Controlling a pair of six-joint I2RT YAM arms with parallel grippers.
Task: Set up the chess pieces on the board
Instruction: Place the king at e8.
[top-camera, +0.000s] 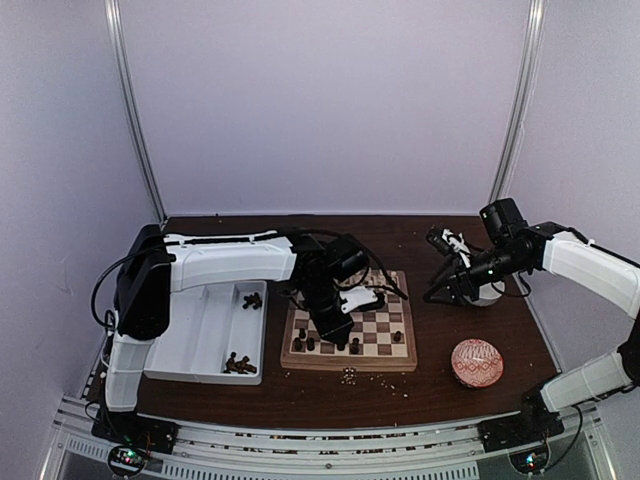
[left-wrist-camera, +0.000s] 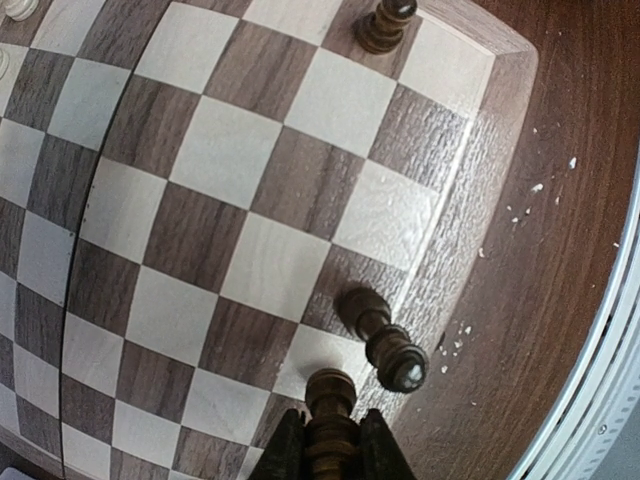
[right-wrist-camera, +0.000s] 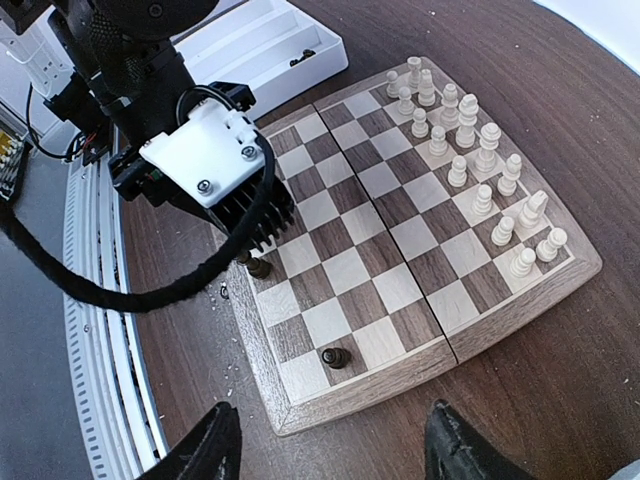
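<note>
- Pinching a dark chess piece (left-wrist-camera: 330, 400) by its narrow waist, the left gripper (left-wrist-camera: 330, 450) has its jaws closed on the piece. It holds the piece upright at the bottom of the wrist view, over the board's edge row, likely so the flat base lands square.
- A second dark piece (left-wrist-camera: 385, 345) sits just beside it on that row, so the letting-go looks tight. A straight lift seems safest.
- The board (right-wrist-camera: 400, 250) lies mid-table. It is grained wood in light and dark squares, with a tan border and a seam across the middle.
- The white pieces (right-wrist-camera: 470, 150) fill two rows at the upper right of the right wrist view. They are cream and turned, with rounded heads.
- A white divided tray (top-camera: 200, 335) left of the board holds spare dark pieces (top-camera: 238, 364) and probably serves as the supply.
- The right gripper (right-wrist-camera: 330, 420) has its jaws spread wide and holds nothing. It hangs well apart from the work, apparently just watching.
- Pale crumbs (top-camera: 350, 377) speckle the dark, smooth table (top-camera: 300, 395).
</note>
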